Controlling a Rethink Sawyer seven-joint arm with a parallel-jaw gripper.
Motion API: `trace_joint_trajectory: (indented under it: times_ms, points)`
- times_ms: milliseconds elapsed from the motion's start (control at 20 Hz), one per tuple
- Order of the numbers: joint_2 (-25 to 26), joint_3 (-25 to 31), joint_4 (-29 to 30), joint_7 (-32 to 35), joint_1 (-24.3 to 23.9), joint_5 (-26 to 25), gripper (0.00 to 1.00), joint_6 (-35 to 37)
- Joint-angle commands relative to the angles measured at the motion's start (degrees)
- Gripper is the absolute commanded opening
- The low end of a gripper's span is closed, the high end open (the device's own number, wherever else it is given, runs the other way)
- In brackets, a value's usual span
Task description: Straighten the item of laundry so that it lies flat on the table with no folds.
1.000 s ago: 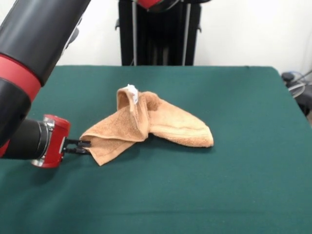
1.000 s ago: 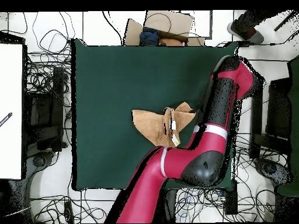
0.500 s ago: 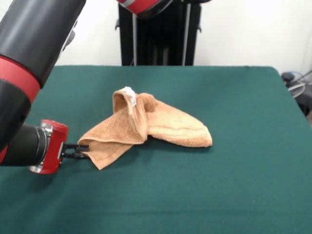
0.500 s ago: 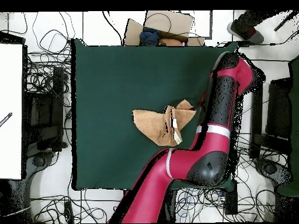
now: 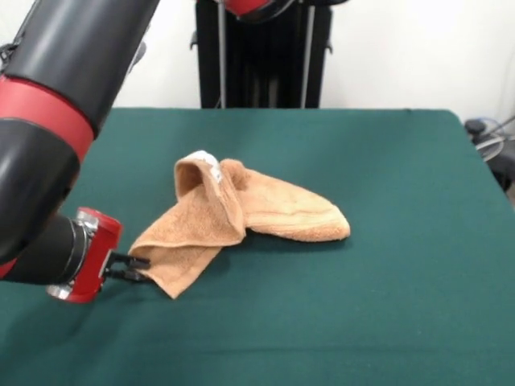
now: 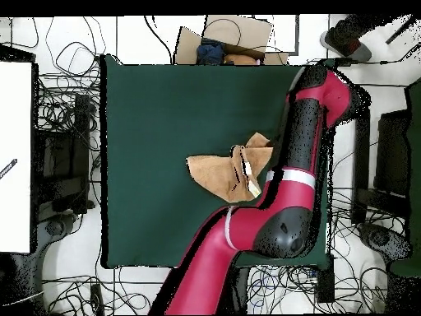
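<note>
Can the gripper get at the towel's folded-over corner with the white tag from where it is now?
Probably not directly. The gripper is shut on the towel at its low front corner, so it would have to let go first. The white tag sits atop the raised fold, uncovered, with nothing on the table between.

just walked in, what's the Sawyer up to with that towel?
The arm is working on an orange-tan towel lying crumpled on the green table. The gripper comes in low from the side and is shut on the towel's near corner in the front view. The towel is far from flat: it is folded over itself, with a raised ridge in the middle where a small white tag shows. The overhead view hides the gripper under the arm.
</note>
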Motion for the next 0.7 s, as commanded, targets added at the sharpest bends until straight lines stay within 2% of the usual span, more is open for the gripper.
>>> trace_joint_trajectory:
  times_ms: [50,200,700]
  points:
    - [-2.2,-4.6,10.9,12.3,4.9,0.3,0.00,16.1]
    - [-4.9,-5.9,12.8,12.9,6.3,0.3,0.00,13.5]
    - [-15.5,-8.6,28.4,10.7,13.9,-0.4,0.00,10.7]
